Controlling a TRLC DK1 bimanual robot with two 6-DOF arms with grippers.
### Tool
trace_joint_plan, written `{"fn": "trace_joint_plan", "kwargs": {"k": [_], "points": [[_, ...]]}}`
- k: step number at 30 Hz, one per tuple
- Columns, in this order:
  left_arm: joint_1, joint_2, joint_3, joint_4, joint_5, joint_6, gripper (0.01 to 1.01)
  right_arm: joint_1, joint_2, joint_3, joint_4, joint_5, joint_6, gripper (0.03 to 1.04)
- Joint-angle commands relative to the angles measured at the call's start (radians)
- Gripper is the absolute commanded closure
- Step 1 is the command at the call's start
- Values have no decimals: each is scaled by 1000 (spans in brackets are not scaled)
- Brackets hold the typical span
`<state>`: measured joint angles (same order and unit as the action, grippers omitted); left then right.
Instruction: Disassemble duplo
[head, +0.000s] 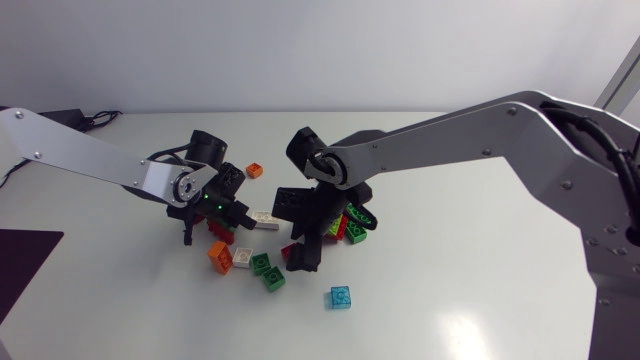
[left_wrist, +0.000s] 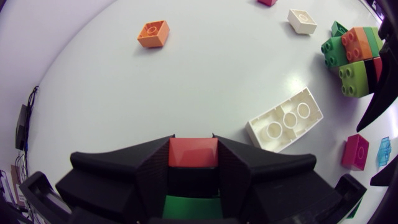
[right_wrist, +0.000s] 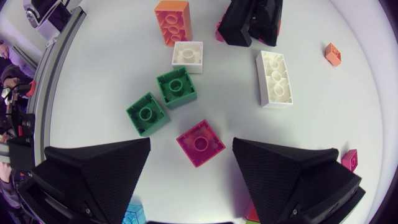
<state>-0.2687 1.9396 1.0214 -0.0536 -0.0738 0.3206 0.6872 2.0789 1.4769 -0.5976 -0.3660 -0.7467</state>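
My left claw (left_wrist: 193, 146) is clamped on a red brick (left_wrist: 193, 153), np. Right claw (right_wrist: 192, 142) hangs wide open over a loose pink brick (right_wrist: 200, 142) on the surface (right_wrist: 323, 124). Imo I'd aim it at the joined stack (left_wrist: 351, 62) nearby, grab one layer square, pry slow.

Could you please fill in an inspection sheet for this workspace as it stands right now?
Surface: white table, no spills seen.
Job's things: loose between the arms are a long white brick, an orange brick, green bricks, a magenta brick and a blue brick; a mixed-colour stack is joined.
Clutter: nothing seen.
Grippers: left claw shut on a red brick; right claw open over the magenta brick.
Cables: dark cable at the table's far left corner; black cables along the right arm.
Surroundings: people and equipment beyond the table edge.
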Motion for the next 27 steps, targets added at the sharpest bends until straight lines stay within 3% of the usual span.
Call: {"fn": "trace_joint_plan", "kwargs": {"k": [1,5,13,18,27], "points": [[-1,12,5,-23,6,18,1005,2,32,-24,1,6,15,113],[10,-56,-26,21,98,-3,1005,-3,23,-21,-1,-2,17,97],[109,-156,-70,103,348,-74,1002,-26,-26,-29,-4,-128,17,97],[118,-225,-141,222,433,-98,1002,-43,-37,-23,-10,-200,21,97],[79,-352,-280,440,508,-118,1002,-104,-43,43,-131,-557,21,97]]}}
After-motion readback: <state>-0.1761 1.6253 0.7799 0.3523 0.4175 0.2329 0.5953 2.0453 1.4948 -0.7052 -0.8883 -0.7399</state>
